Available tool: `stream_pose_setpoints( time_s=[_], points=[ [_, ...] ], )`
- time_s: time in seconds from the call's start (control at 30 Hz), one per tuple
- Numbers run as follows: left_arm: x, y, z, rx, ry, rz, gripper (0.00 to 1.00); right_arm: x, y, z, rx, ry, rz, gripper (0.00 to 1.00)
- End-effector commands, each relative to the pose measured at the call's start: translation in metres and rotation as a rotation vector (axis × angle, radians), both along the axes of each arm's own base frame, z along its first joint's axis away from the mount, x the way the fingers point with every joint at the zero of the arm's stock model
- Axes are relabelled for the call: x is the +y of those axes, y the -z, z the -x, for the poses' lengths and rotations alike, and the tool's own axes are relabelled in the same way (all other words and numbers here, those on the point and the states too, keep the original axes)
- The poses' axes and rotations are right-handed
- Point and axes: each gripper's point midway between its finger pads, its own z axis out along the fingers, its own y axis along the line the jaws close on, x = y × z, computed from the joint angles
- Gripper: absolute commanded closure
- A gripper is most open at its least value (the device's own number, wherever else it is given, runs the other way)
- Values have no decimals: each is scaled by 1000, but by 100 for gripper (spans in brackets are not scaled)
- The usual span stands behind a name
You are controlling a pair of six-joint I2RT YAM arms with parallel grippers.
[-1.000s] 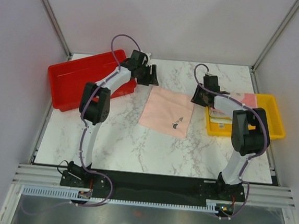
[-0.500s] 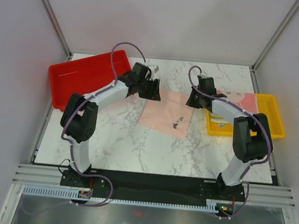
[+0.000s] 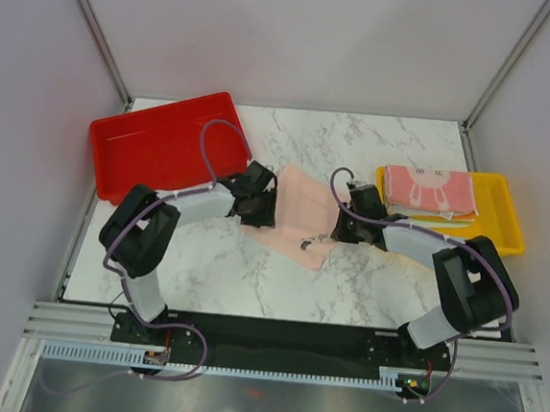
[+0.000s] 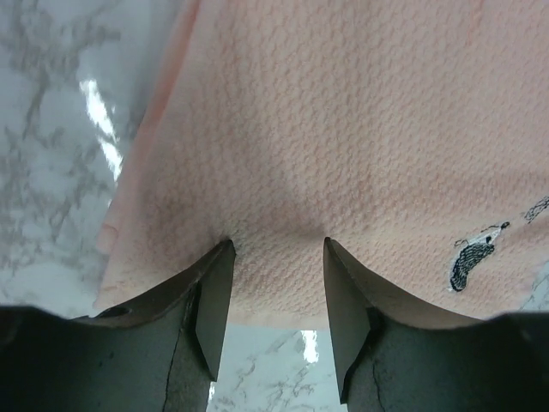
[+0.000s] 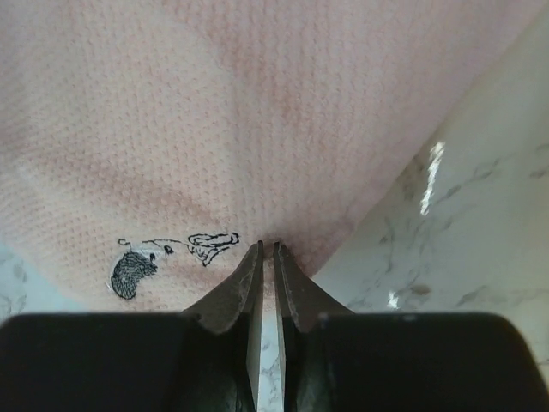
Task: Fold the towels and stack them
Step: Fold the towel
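A peach-pink towel (image 3: 299,206) with a small black stitched motif lies doubled over at the table's middle. My left gripper (image 3: 255,208) is at its left edge. In the left wrist view its jaws (image 4: 276,245) stand apart, with the tips resting on the towel (image 4: 343,129). My right gripper (image 3: 342,227) is at the towel's right edge. In the right wrist view (image 5: 267,246) it is pinched shut on the towel's edge (image 5: 171,129) beside the motif (image 5: 133,273). A pink towel with a white bunny (image 3: 431,189) tops a stack in the yellow tray (image 3: 503,226).
A red tray (image 3: 155,143) stands at the back left, just behind the left arm. The yellow tray is close to the right arm's elbow. Bare marble table (image 3: 221,269) lies in front of the towel.
Both grippers have come from the towel's far edge toward the near side and shifted the towel a little. The towel now lies slightly turned, at about its earlier size.
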Motion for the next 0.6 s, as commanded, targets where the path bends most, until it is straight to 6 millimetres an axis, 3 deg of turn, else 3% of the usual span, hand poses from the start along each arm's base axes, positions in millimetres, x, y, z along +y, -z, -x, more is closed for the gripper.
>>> stream_pose_setpoints(
  time_s=[0.0,0.07,0.17,0.23,0.27,0.3,0.37,0.4,0.43,0.47,0.5,0.57],
  points=[
    [41,26,57,126,-120,-105,46,3,7,35,29,-11,-45,83],
    [30,21,79,156,-113,-45,45,6,-1,45,7,-30,-75,82],
    [4,-11,110,179,-42,107,44,6,-14,59,-14,-92,-97,77],
    [-13,-53,111,140,30,225,41,8,-38,56,-55,-144,-91,70],
    [-15,-67,105,114,49,237,40,10,-48,53,-72,-170,-94,66],
    [-25,-102,86,41,76,263,39,17,-73,41,-125,-206,-112,61],
    [-13,-114,59,-28,115,143,37,15,-86,33,-138,-256,-67,53],
    [-22,-152,31,-127,128,161,37,23,-102,17,-168,-288,-68,47],
    [-21,-145,14,-151,192,104,37,26,-103,17,-143,-328,-70,45],
    [-16,-152,-5,-191,209,89,37,27,-104,10,-141,-356,-53,43],
    [-20,-169,-24,-252,244,90,37,34,-105,-6,-145,-413,-30,35],
    [-24,-161,-38,-263,453,106,34,33,-99,-13,-97,-459,-19,27]
  ],
)
